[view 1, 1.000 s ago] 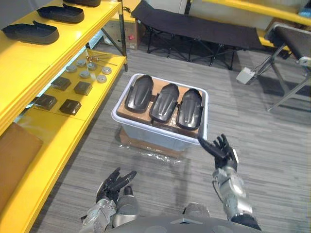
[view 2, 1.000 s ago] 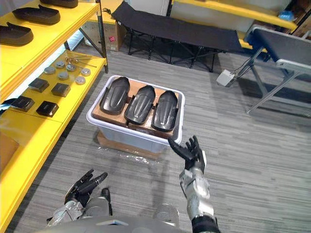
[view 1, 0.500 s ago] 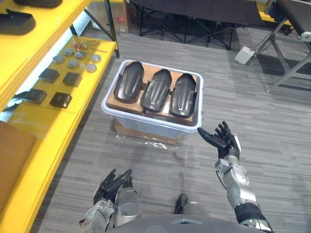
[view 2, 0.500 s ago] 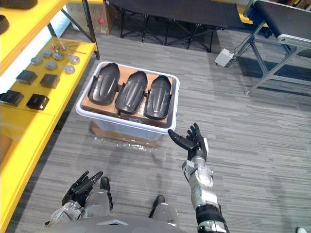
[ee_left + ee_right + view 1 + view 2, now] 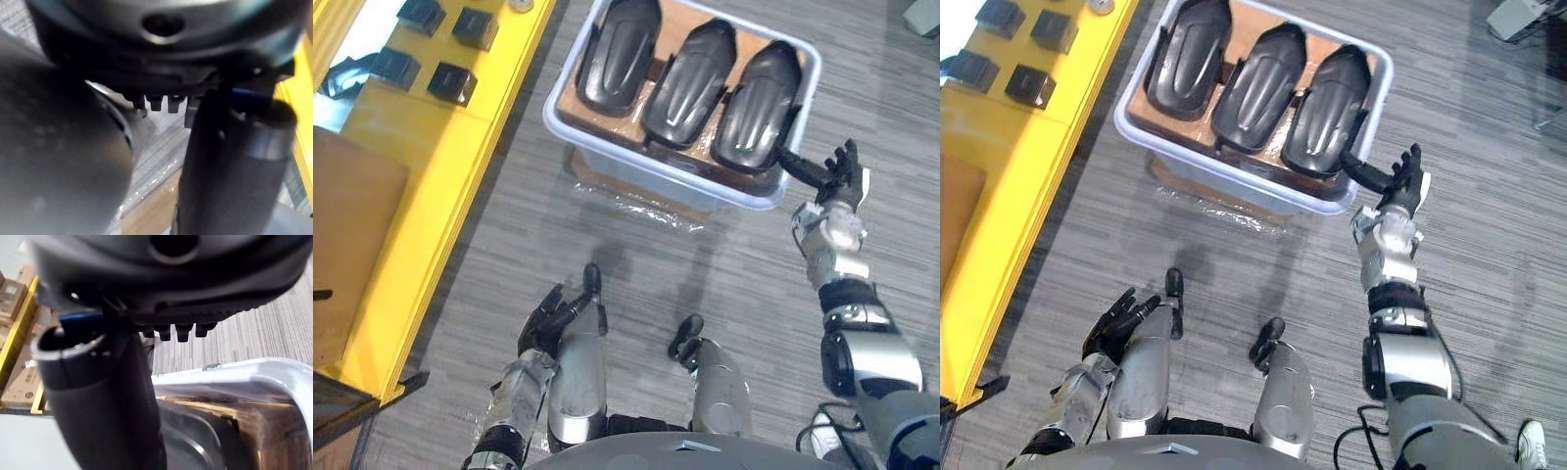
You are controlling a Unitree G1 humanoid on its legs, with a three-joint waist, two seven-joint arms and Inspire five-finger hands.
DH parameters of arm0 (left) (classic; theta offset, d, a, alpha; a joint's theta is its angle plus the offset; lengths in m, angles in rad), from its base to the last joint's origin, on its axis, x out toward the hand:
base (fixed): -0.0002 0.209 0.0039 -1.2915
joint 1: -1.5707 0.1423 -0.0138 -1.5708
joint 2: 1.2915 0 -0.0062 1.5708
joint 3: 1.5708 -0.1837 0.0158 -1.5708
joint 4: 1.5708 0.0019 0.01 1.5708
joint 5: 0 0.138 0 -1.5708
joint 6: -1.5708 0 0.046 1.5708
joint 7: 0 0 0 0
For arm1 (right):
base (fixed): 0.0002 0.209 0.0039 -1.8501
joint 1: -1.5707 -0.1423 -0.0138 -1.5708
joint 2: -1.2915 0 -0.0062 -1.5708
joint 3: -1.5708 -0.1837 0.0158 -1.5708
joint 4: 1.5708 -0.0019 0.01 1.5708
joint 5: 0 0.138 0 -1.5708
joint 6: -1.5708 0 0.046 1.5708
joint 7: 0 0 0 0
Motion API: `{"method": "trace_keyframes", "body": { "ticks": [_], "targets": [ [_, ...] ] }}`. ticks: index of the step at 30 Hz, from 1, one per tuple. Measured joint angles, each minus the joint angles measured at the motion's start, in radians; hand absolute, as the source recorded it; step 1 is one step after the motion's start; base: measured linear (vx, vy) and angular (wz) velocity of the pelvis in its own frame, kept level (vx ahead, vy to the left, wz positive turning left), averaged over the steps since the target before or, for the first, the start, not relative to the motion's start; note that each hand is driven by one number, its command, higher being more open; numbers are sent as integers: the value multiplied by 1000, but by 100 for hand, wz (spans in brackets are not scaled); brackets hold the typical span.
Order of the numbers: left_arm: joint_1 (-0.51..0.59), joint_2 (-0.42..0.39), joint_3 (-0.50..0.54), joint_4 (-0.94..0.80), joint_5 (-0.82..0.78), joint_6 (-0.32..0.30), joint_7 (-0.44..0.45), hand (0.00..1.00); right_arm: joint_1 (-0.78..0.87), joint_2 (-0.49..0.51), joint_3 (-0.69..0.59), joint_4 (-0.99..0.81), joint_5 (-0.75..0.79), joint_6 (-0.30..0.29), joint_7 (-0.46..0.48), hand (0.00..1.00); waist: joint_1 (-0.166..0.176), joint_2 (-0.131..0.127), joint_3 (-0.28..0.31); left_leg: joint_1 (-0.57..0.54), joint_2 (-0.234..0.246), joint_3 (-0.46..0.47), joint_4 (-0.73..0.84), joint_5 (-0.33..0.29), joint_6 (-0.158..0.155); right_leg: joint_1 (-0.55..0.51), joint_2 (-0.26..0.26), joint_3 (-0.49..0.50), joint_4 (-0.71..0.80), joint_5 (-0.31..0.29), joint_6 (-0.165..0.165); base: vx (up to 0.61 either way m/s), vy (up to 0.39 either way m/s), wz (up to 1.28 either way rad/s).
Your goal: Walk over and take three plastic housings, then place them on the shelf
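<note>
Black rightmost housing (image 5: 754,98) lies long axis away from the robot in the pale bin (image 5: 636,176), just ahead-left of the right hand (image 5: 832,181), fingers spread, empty; left hand (image 5: 551,318) relaxed, farther off.

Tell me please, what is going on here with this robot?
The robot stands before a pale bin holding three black plastic housings side by side. Its right robot hand is open at the bin's near right corner, thumb over the rim by the rightmost housing, holding nothing. The left robot hand hangs open at its side. The yellow shelf is on its left.
</note>
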Motion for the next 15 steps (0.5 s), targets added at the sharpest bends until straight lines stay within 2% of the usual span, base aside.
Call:
{"method": "trace_keyframes", "body": {
  "ticks": [2,6,9,14,15],
  "targets": [
    [-17,1,-10,14,-27,0,-1,100,-65,-45,35,68,21,18,13,100,18,15,12,-37,0,-8,37,-17,1,-25,-10,-2,27,-4,-2,-91,62,6],
    [-29,3,-30,54,-48,0,-4,100,-117,-83,92,114,19,43,40,100,31,34,22,-75,-7,-11,54,-20,11,-63,-25,-3,55,-8,-7,-75,33,4],
    [-32,9,-51,78,-84,9,-13,100,-148,-117,116,141,-4,65,17,100,45,42,26,-94,-7,-14,64,-17,14,-83,-29,-2,71,-11,-11,-25,-2,0],
    [-37,17,-86,78,-129,16,-34,100,-214,-134,155,175,-5,107,-45,100,49,57,32,-120,-8,-13,70,-10,18,-116,-39,-3,95,-18,-11,-23,-17,0],
    [-41,17,-95,78,-132,17,-34,100,-221,-140,156,175,-5,111,-58,0,50,64,35,-124,-8,-14,71,-9,20,-118,-39,-4,96,-18,-11,0,0,0]
  ]
}}
